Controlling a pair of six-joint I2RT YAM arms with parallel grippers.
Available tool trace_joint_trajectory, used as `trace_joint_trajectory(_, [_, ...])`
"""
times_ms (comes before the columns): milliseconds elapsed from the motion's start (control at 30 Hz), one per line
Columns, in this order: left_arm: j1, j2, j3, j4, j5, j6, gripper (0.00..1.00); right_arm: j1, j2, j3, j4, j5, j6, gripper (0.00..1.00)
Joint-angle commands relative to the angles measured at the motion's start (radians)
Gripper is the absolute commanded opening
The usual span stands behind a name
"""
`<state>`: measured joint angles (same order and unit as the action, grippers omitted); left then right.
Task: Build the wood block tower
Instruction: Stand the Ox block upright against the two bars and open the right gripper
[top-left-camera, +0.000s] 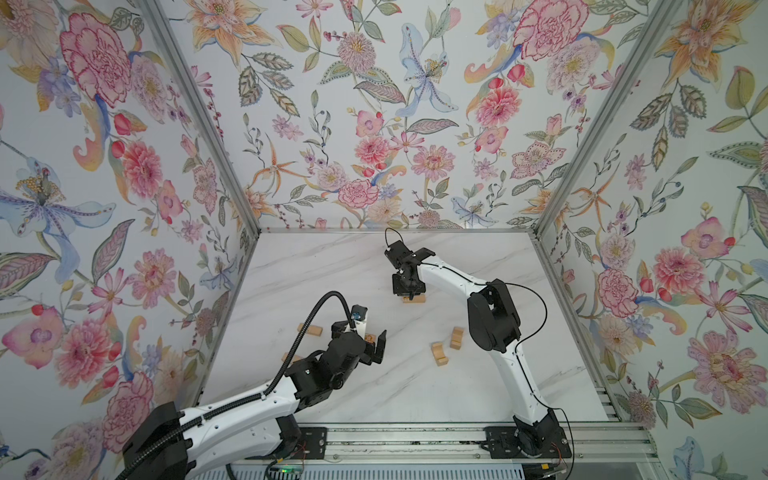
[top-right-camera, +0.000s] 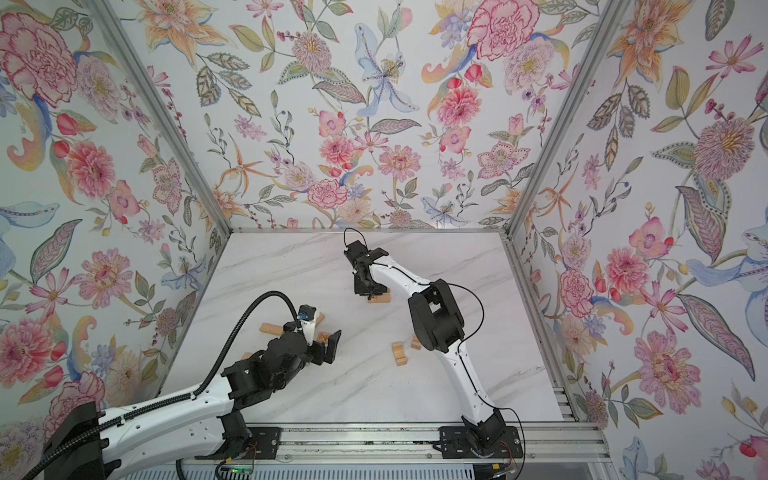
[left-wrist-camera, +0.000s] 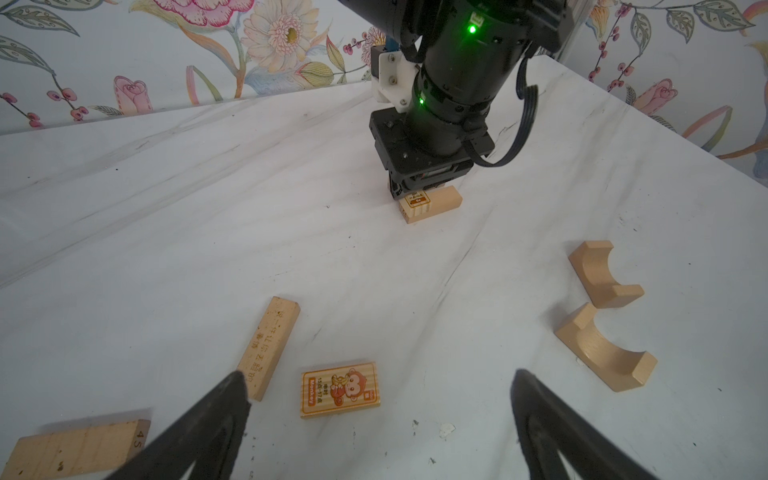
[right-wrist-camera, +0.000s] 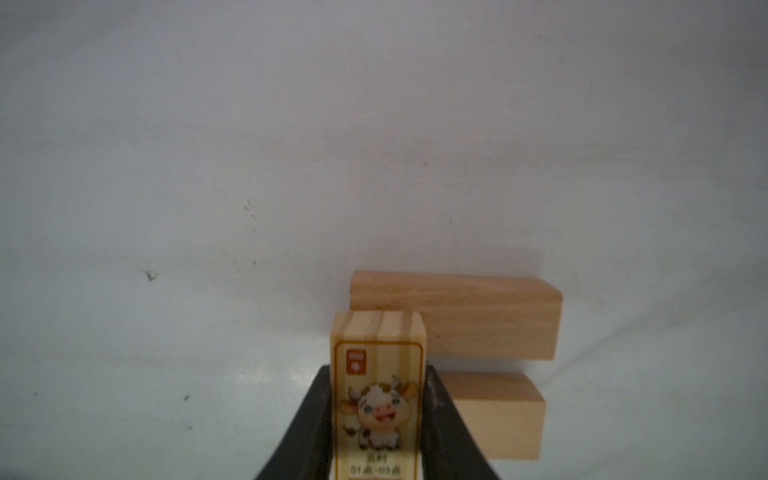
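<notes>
Nearest me, my left gripper (top-left-camera: 376, 347) hangs with its fingers spread wide, holding nothing, above the monkey-printed block (left-wrist-camera: 340, 392) lying flat on the table (top-left-camera: 457, 390). Beside that block lie an engraved bar (left-wrist-camera: 269, 347) and a numbered bar (left-wrist-camera: 75, 451). Two arch blocks (left-wrist-camera: 604, 274) sit off towards my right arm. Farther out, my right gripper (right-wrist-camera: 378, 372) pinches the cow-printed block (right-wrist-camera: 376, 332) by its long sides, crossways over one end of two plain bars (right-wrist-camera: 478, 316) lying parallel, the tower's base. I judge I am laying the second layer. Whether the block rests on them yet I cannot tell. Next I should lower gently, square it, then let go.
</notes>
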<state>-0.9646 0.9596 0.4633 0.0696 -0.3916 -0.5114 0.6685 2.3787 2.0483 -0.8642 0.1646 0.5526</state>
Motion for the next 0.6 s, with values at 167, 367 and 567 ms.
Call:
trace_joint_trajectory(167, [0.017, -0.015, -0.012, 0.0, 0.014, 0.006, 0.99, -0.011, 0.01, 0.024, -0.02, 0.0, -0.015, 0.32])
trace_joint_trajectory(367, [0.022, -0.012, -0.01, 0.0, 0.019, 0.008, 0.99, -0.013, 0.01, 0.02, -0.02, -0.005, -0.012, 0.35])
trace_joint_trajectory(567, [0.023, -0.011, -0.011, 0.0, 0.026, 0.007, 0.99, -0.012, -0.005, 0.01, -0.019, -0.003, -0.005, 0.46])
